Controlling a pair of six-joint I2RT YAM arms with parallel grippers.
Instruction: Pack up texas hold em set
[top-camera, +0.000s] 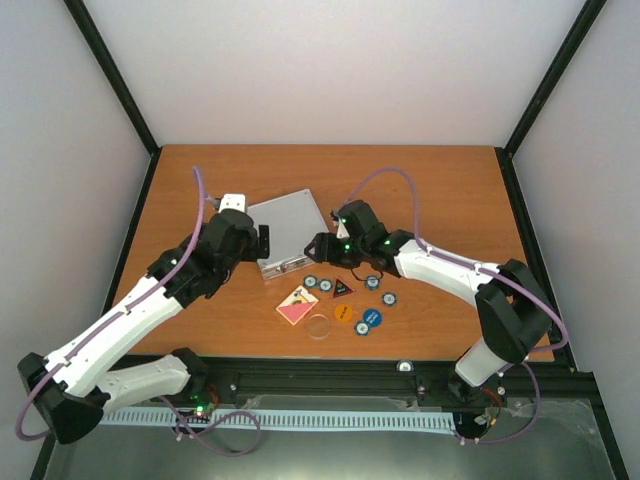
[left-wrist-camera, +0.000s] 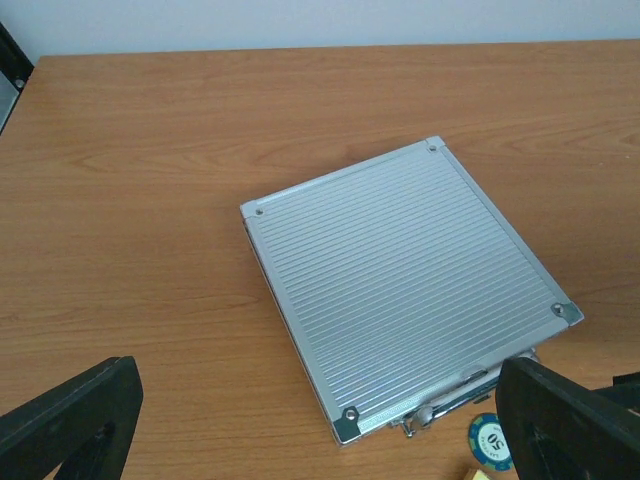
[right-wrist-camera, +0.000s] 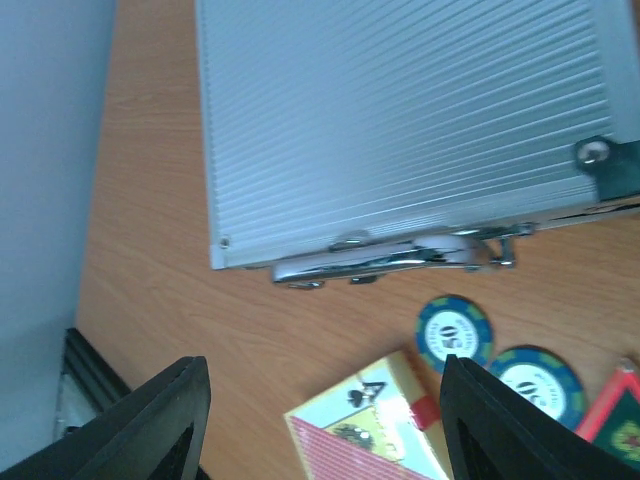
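Surface (top-camera: 200, 180) is flat orange-brown wood grain and carries everything. Case (top-camera: 288, 232) is the reference: flat, square, ribbed silver aluminium lid with riveted corner caps, lying lid-up and closed. So nothing is packed yet; my read is it has to be unlatched and opened before any piece goes in. Chrome handle (right-wrist-camera: 400, 255) and latch hardware run along the case's near edge, facing the loose pieces. Left gripper (left-wrist-camera: 315, 410) hangs off the case's left side, looking across the lid, jaws spread wide with nothing in them. Right gripper (right-wrist-camera: 322, 400) sits off the case's near-right corner, above the handle edge, jaws part open and empty. Probable reason for flanking the case: 1 arm braces it while the other works the latch. That's a guess. All loose parts lie flat in 1 cluster on the handle side of the case, none touching it. Card deck (top-camera: 298, 304) is a pink printed box, past the chips from the handle. Orange disc (top-camera: 344, 313) and blue disc (top-camera: 370, 320) are smooth and round, just beside each other at the far end of the cluster. Clear disc (top-camera: 319, 326) is transparent, beside the deck and farthest from the case. Triangle (top-camera: 342, 289) is red-black, among the chips. Chips (top-camera: 312, 282): 5, blue-white, edge-striped, 2 of them closest to the handle.
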